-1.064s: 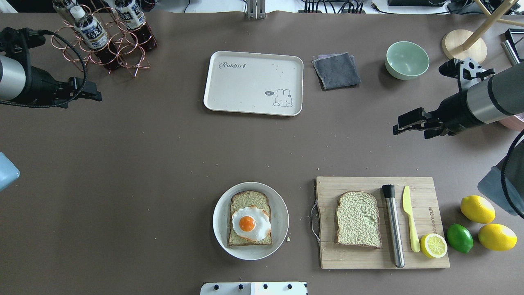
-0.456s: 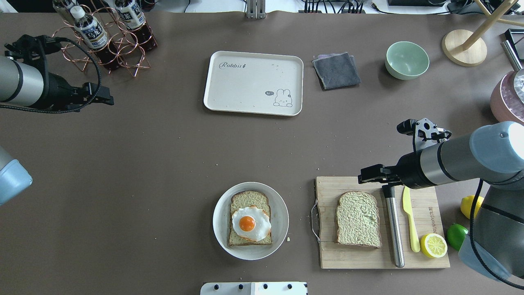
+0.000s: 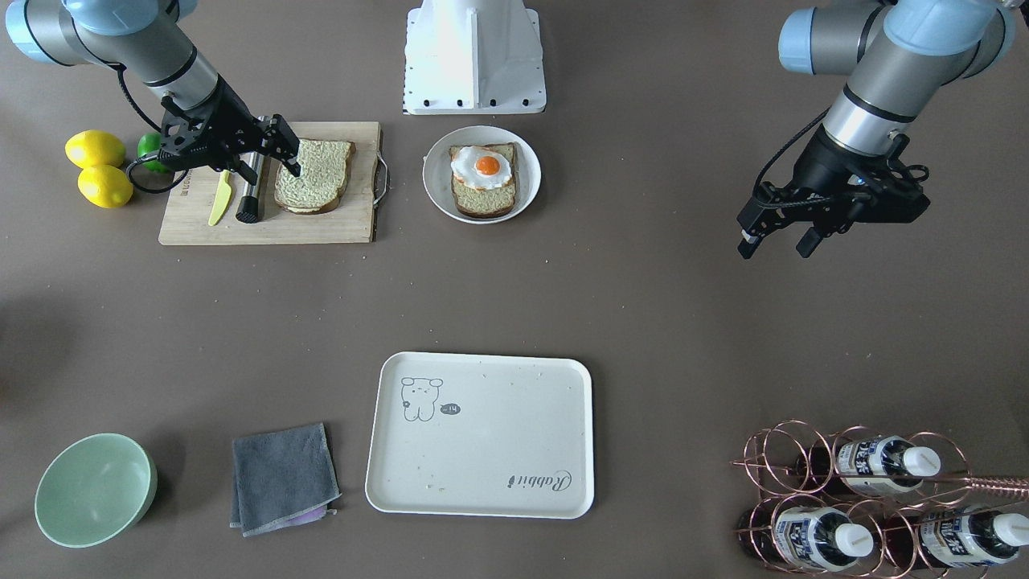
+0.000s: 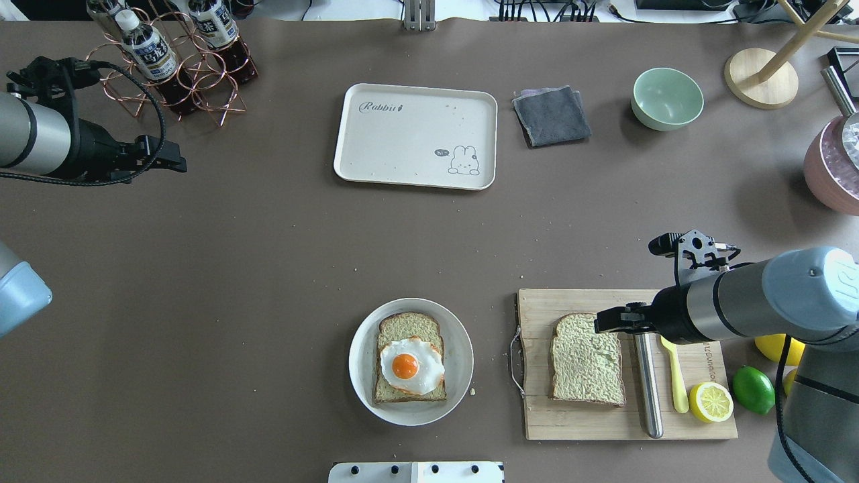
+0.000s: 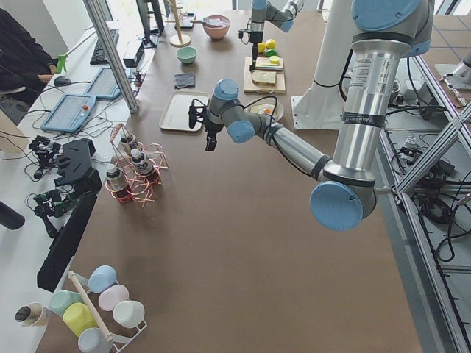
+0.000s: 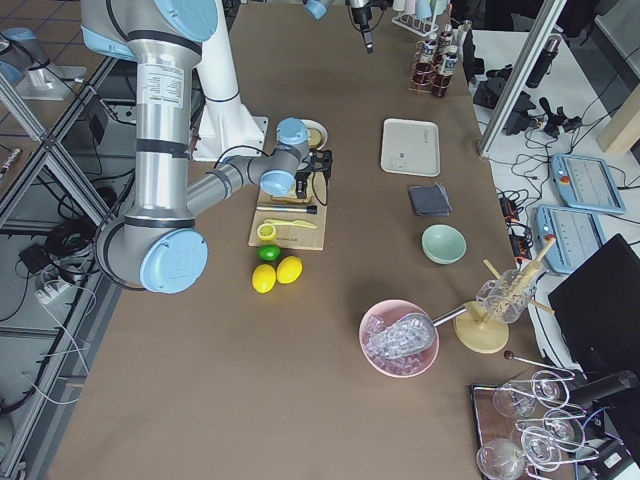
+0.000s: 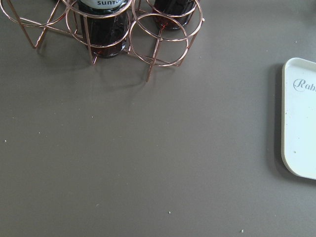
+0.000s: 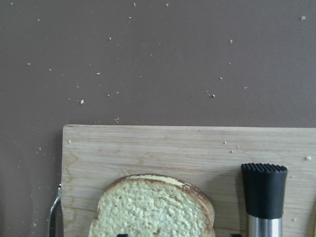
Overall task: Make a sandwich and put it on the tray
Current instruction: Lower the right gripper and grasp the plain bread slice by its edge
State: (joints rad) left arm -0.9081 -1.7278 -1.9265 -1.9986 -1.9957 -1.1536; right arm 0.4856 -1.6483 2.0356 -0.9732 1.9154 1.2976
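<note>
Right tool [image 3: 268, 167], jaws apart, is the nearer one. The left tool [image 3: 773, 241], also apart, hovers well away. Across the tabletop [image 3: 643, 322] lies the tray [image 3: 482, 482]. On the cutting board [image 3: 321, 229], the loose bread slice [image 3: 317, 189] sits under the right tool at its far crust, long axis toward the robot. The egg-topped slice [image 3: 482, 199] is on the plate [image 3: 434, 193] beside.

The counter [image 4: 235, 268] is plain brown. The tray [image 4: 402, 144] is cream-white with a grey rabbit drawing. The bread slices [image 4: 587, 359] have pale beige-green textured faces and dark brown crusts; the egg [image 4: 423, 372] is white, yolk orange.
</note>
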